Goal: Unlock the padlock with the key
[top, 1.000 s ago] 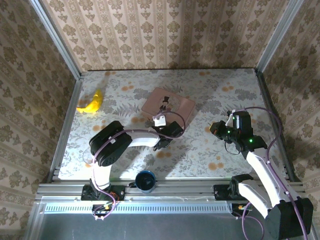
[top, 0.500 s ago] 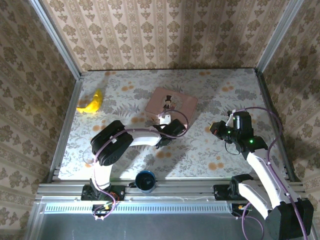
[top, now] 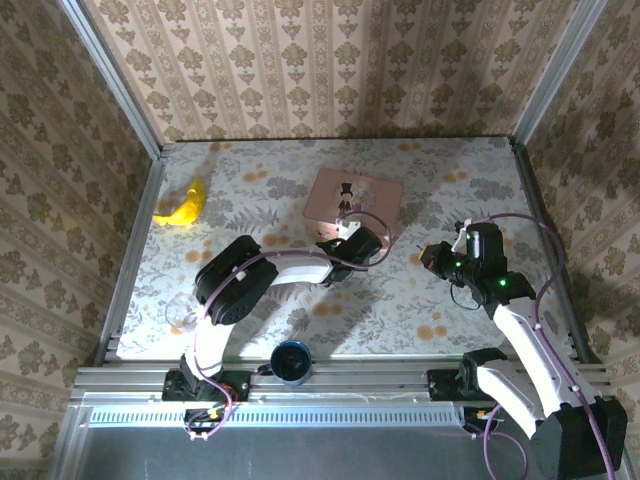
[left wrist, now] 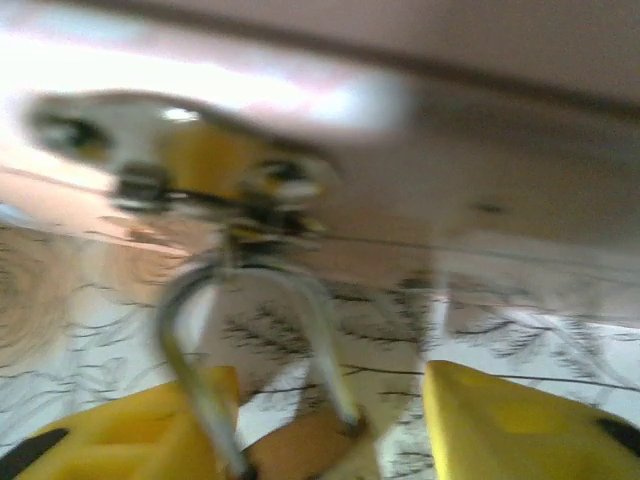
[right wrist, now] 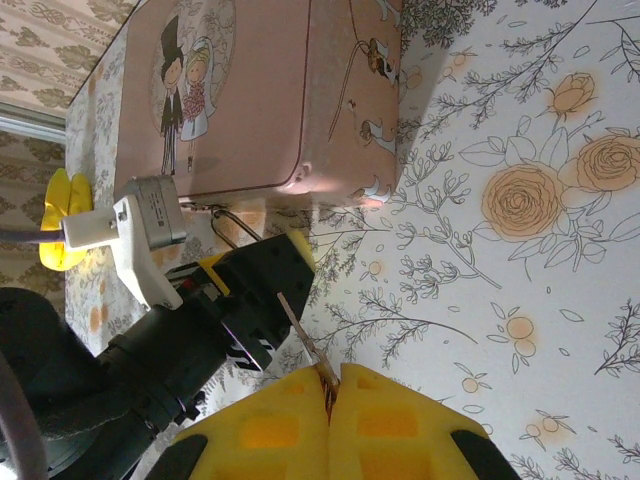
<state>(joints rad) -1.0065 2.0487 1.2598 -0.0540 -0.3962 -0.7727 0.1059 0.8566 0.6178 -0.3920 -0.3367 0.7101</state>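
Since the left gripper (left wrist: 320, 410) stands at the near edge of the pink box (top: 355, 195) with its yellow fingers (left wrist: 500, 420) apart, the padlock (left wrist: 300, 452) lying between them looks loosely kept at best; whether either finger presses on it I cannot tell, the wrist view being blurred. The lock probably wants clamping firmly by its body, keyhole turned to the right, before anything is pushed into it. Off the box's right side the right gripper (right wrist: 330, 388) is closed on the key (right wrist: 303, 335), its thin blade pointing toward the left gripper; it should come in slowly, blade in line with the keyhole, and turn only once fully seated, since a skewed push would likely shove the lock against the box. The padlock is small, its body brass-coloured, with a bright steel shackle arching toward the box; whether the shackle is latched the blur does not let me say.
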